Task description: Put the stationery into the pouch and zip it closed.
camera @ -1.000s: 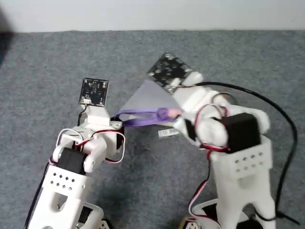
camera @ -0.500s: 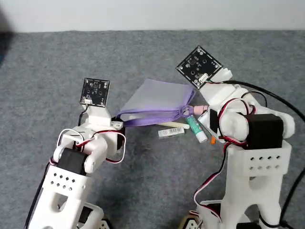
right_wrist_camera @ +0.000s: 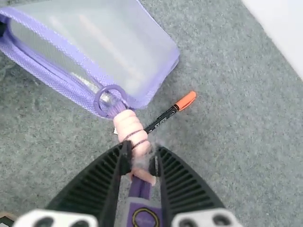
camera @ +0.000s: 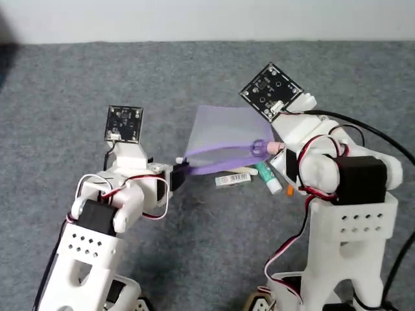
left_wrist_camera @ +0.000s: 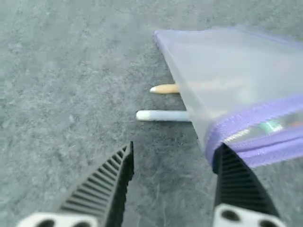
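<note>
We see the translucent purple zipper pouch (camera: 224, 133) between the two arms, and the right gripper (right_wrist_camera: 139, 153) is closed on the pink pull charm (right_wrist_camera: 129, 124) at the pouch's zipper ring. The left gripper (left_wrist_camera: 175, 156) stands open at the pouch's other end, with one finger just beside the purple zipper edge. A black pen with orange cap (right_wrist_camera: 171, 110) and a white pen (left_wrist_camera: 161, 115) lie on the grey carpet (camera: 58, 84) close beside the pouch.

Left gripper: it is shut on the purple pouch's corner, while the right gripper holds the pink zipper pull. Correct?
No. The left gripper is open; the left wrist view shows its jaws wide apart, the purple pouch beside one. The right gripper does hold the pink zipper pull.
</note>
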